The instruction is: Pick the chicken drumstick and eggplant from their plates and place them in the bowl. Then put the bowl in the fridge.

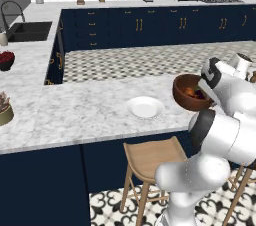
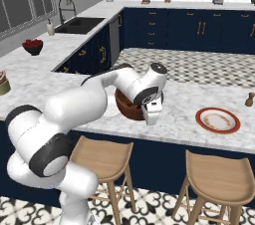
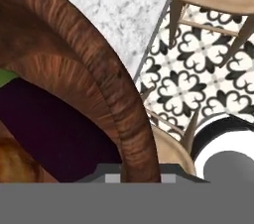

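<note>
The reddish-brown wooden bowl point(image 1: 188, 93) point(image 2: 128, 107) hangs tilted over the counter's front edge, and my gripper point(image 1: 205, 90) point(image 2: 152, 112) point(image 3: 134, 177) is shut on its rim point(image 3: 116, 89). Inside the bowl lie the dark purple eggplant point(image 3: 47, 134) and the golden-brown chicken drumstick point(image 3: 15, 166) point(image 1: 189, 91). The plain white plate point(image 1: 145, 107) sits bare on the counter left of the bowl. The red-brown-rimmed plate point(image 2: 217, 120) sits bare to the right. The fridge is out of view.
Wooden stools point(image 1: 150, 157) point(image 2: 102, 159) point(image 2: 219, 179) stand under the counter's front edge, close below the bowl. A small shaker point(image 2: 250, 99) stands far right. A dark bowl of red fruit point(image 1: 6, 60) and a sink point(image 1: 30, 31) are on the left counter.
</note>
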### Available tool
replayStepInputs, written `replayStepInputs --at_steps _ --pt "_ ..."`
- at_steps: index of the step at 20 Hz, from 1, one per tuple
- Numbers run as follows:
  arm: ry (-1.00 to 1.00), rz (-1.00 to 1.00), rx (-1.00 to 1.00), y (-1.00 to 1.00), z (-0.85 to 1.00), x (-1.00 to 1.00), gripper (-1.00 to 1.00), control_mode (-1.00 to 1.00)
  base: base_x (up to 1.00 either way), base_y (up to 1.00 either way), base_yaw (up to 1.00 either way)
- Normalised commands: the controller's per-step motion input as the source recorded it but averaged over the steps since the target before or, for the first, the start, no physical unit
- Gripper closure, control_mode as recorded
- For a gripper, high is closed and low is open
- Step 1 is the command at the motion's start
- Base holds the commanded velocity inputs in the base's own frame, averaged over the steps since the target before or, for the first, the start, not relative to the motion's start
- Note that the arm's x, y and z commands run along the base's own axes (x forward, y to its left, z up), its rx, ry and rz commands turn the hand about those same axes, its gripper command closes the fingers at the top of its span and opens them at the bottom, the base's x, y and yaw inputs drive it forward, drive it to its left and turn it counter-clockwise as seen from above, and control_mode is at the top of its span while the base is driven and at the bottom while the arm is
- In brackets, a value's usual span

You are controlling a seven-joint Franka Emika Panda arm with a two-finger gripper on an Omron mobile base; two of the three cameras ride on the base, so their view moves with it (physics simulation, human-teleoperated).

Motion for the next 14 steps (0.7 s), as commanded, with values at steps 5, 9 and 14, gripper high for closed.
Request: replayStepInputs --at_steps 5,9,14 --pt "0.15 0.0 -0.02 0.57 0.98 -0.72 1.0 -1.0 0.0 0.0 0.0" --pt "0.17 0.0 -0.01 0.58 0.78 -0.59 1.0 -1.0 0.0 0.0 0.0" --pt "0.15 0.0 -0.02 0.51 0.55 -0.83 1.0 -1.0 0.0 0.0 0.0"
